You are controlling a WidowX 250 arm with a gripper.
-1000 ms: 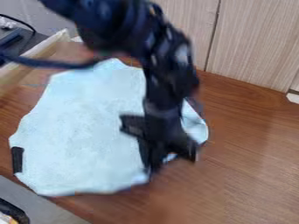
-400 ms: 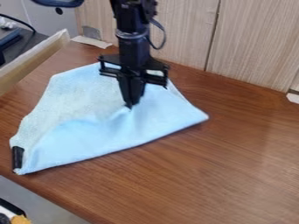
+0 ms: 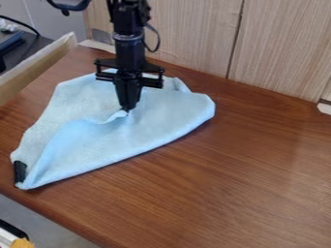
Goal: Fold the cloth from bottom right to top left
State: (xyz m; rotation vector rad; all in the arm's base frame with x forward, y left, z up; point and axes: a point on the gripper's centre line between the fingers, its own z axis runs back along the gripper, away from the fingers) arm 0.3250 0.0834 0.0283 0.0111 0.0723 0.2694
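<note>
The gripper (image 3: 127, 109) points straight down over the upper middle of the light blue cloth (image 3: 139, 128), shut on a pinched edge of it. The cloth's lower right part is folded over, with the held edge lying on the single layer at the upper left. A long rounded fold runs from the lower left corner up to the right side. A black patch sits at the cloth's lower left corner.
The cloth lies on a brown wooden table (image 3: 246, 179). A wooden board (image 3: 32, 70) edges it at the upper left, and a pale wood-grain panel (image 3: 188, 36) stands behind. Some objects (image 3: 19, 242) show at the bottom left corner.
The gripper first moved up and left from the cloth's lower right edge, bringing that edge over the rest. Since then it has shifted slightly left, and the cloth's right corner has drawn inward.
</note>
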